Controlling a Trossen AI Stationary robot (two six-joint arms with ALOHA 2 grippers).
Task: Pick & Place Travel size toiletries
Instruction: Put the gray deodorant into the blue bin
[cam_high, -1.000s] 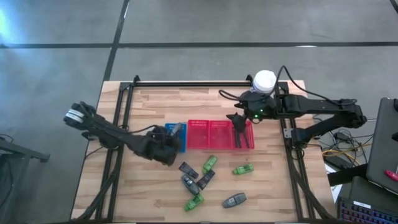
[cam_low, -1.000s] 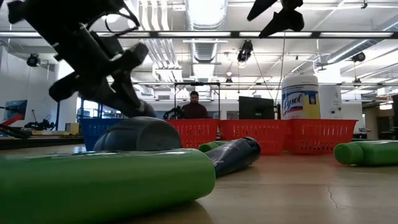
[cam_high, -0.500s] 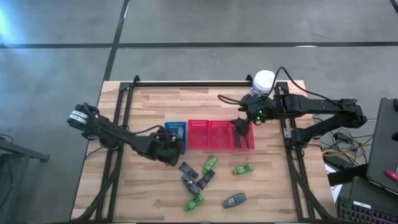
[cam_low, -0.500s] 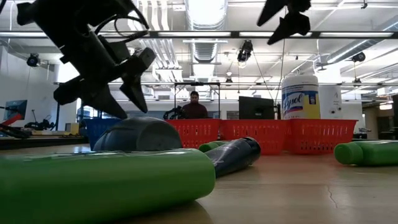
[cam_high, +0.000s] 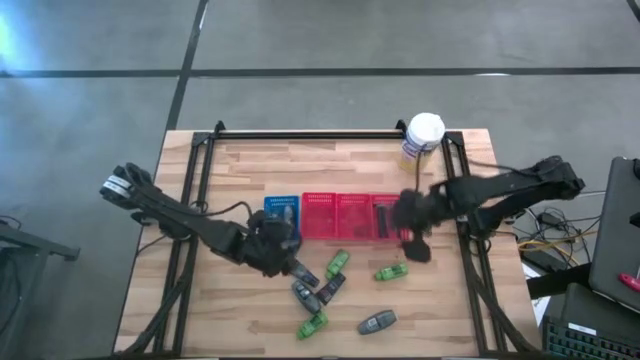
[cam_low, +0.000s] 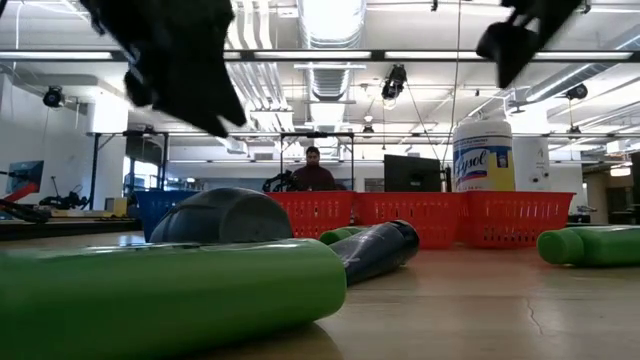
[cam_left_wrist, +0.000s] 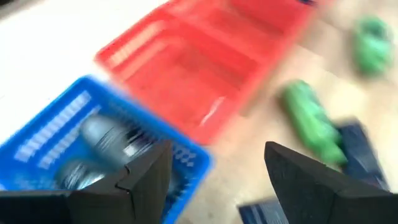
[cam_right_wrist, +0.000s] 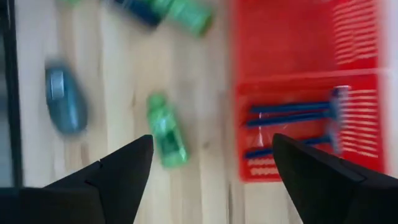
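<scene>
Fingers of both grippers are spread apart with nothing held — the left gripper (cam_high: 275, 250) hangs between the blue tray (cam_high: 283, 208) and the loose toiletries (cam_high: 318, 290) on the worktop (cam_high: 240, 170), the right gripper (cam_high: 412, 235) high between the right red tray and a green bottle (cam_high: 390, 272). Crowding is judged the risk: tightly clustered packs could be nudged or two caught at once — and a rounded bottle could be rolled away by an off-centre descent.
</scene>
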